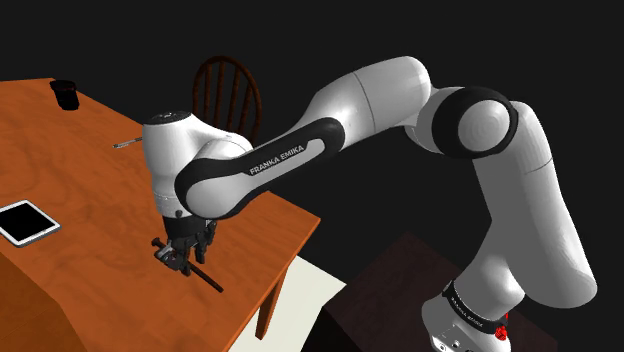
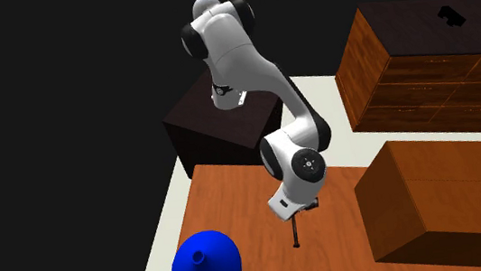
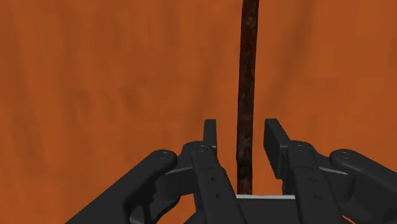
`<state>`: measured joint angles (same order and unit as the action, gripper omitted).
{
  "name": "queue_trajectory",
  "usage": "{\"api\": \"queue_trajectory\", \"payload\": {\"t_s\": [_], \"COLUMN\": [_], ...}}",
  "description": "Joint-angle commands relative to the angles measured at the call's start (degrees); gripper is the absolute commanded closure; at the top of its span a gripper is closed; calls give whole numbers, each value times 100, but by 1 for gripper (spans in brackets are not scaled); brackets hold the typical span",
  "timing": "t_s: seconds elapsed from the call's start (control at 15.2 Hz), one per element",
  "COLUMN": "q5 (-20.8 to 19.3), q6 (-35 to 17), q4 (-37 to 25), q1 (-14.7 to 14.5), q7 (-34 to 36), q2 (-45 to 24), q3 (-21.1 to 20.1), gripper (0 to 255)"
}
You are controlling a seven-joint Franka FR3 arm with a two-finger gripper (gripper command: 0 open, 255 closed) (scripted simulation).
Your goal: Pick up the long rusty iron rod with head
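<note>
1. One rod (image 3: pixel 247 63): long, thin, dark and mottled with rust. It lay flat on the orange-brown table (image 1: pixel 80 170). In the shoulder view it sat at lower centre-left of the frame, close to the table's front edge, slanting down and to the right from beneath the hand. Its head could not be made out.
2. One gripper (image 3: pixel 242 124): black, two-fingered, pointed straight down and low over the table. Its fingers (image 3: pixel 210 137) stood apart, one on each side of the shaft. A strip of table showed between each finger and the rod, so nothing was held.
3. One relation to note: the rod's long axis ran straight through the gap, square to the line along which the fingers would close. The rod was already centred between them. By this reading, only a short descent and a squeeze were needed, with no turn of the wrist.
4. One caution: the visible length of shaft ran well away from the palm on one side. The grip point was therefore probably off the rod's middle, and the far end might droop on lifting.
5. One cross-check: in the second exterior view the rod (image 2: pixel 295 232) showed as a short dark line at lower centre, directly under the gripper (image 2: pixel 302 208).
6. Four other items: a white tablet (image 1: pixel 25 222) at left, a black cup (image 1: pixel 65 93) at upper left, a wooden chair (image 1: pixel 228 95) behind the table, and a blue funnel-shaped thing (image 2: pixel 207 262).
</note>
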<state>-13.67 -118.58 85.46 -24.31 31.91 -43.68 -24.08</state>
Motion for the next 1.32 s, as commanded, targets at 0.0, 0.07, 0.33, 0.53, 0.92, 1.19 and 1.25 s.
{"api": "queue_trajectory", "payload": {"t_s": [0.0, 0.07, 0.33, 0.53, 0.92, 1.19, 1.25], "q5": [3, 2, 2, 16, 103, 158, 172], "q6": [-16, -11, -9, 40, 346, 562, 618], "q4": [10, -3, -7, -12, -74, -146, -168], "q1": [-10, -16, -14, -7, 34, 55, 60], "q7": [-2, 1, -3, -3, -28, -45, -49], "q2": [-27, -35, -36, 9, 261, 413, 448], "q3": [-5, -4, -3, -18, -90, -132, -143], "gripper": [255, 255, 255, 255, 255, 255, 255]}}
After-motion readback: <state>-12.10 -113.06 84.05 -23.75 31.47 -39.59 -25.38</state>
